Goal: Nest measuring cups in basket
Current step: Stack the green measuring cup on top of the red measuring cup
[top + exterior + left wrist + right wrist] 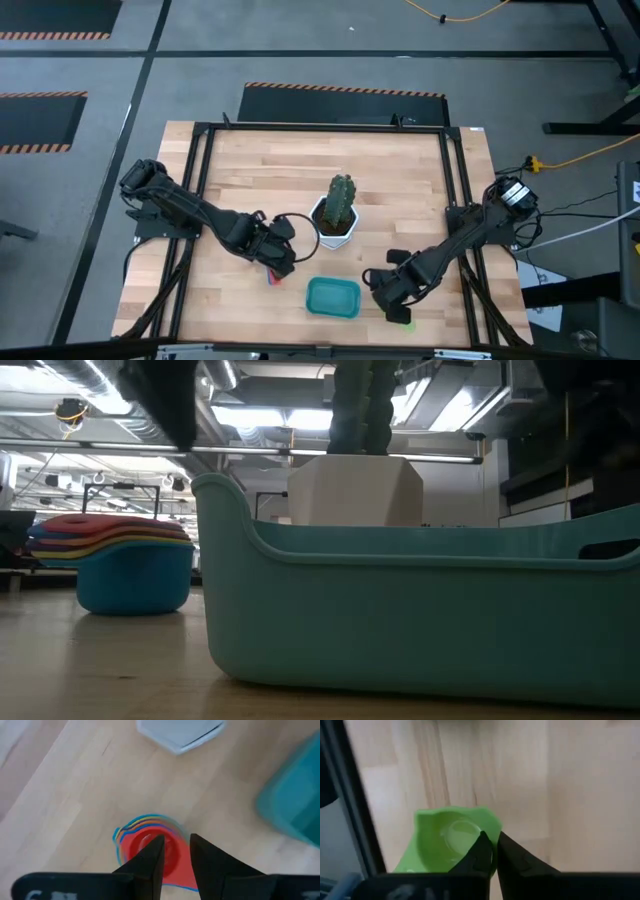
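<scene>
Green cup (451,837) in right pincer (495,851).

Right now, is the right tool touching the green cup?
Touching. The right wrist view shows the right tool with its fingers nearly shut, pinching the rim of the green cup between them.

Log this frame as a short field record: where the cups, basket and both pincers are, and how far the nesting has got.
stack: nested measuring cups, red on top, on the table left of the basket
basket: teal basket, no cups visible inside
green cup: green measuring cup, held above the table right of the basket
left pincer: left pincer, slightly open over the stack
right pincer: right pincer, shut on the green cup's rim
bystander: cactus pot
</scene>
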Action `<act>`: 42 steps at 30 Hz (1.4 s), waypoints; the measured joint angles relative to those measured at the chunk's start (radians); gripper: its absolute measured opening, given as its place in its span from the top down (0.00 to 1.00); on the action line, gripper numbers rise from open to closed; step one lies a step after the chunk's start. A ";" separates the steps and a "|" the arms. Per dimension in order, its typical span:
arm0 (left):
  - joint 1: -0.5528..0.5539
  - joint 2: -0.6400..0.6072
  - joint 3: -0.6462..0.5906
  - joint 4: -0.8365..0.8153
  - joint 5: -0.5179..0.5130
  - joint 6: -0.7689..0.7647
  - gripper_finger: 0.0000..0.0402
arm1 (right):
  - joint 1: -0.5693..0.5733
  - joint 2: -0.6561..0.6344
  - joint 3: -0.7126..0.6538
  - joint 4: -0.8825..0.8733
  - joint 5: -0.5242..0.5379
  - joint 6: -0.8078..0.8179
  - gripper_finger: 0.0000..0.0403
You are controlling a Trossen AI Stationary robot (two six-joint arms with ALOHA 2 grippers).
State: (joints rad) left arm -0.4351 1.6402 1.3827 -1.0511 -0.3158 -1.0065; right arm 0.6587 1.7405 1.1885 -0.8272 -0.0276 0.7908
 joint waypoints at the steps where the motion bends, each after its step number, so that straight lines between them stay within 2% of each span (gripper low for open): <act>1: 0.000 0.000 0.018 0.003 -0.005 0.021 0.79 | -0.005 0.000 0.034 -0.036 0.021 -0.021 0.96; 5: -0.001 0.000 0.081 0.039 -0.043 0.107 0.79 | -0.031 0.000 0.159 -0.110 0.156 -0.107 0.96; 10: -0.002 0.000 0.148 0.081 -0.046 0.230 0.79 | -0.070 0.000 0.278 -0.105 0.413 -0.221 0.96; 14: -0.011 0.000 0.195 0.084 -0.041 0.291 0.79 | -0.100 0.000 0.331 -0.036 0.609 -0.314 0.96; 17: -0.021 0.001 0.231 0.085 -0.044 0.303 0.79 | -0.122 -0.001 0.333 0.081 0.705 -0.389 0.96; 21: -0.025 0.001 0.257 0.117 -0.045 0.303 0.79 | -0.153 -0.001 0.329 0.166 0.733 -0.450 0.96; 34: -0.021 0.001 0.259 0.164 -0.049 0.303 0.79 | -0.198 -0.001 0.328 0.190 0.761 -0.427 0.96; 42: -0.025 0.001 0.259 0.164 -0.035 0.284 0.79 | -0.200 -0.001 0.328 0.267 0.763 -0.457 0.96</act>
State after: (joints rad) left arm -0.4599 1.6409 1.6417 -0.8875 -0.3503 -0.7224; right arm 0.4587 1.7397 1.5166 -0.5605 0.7355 0.3340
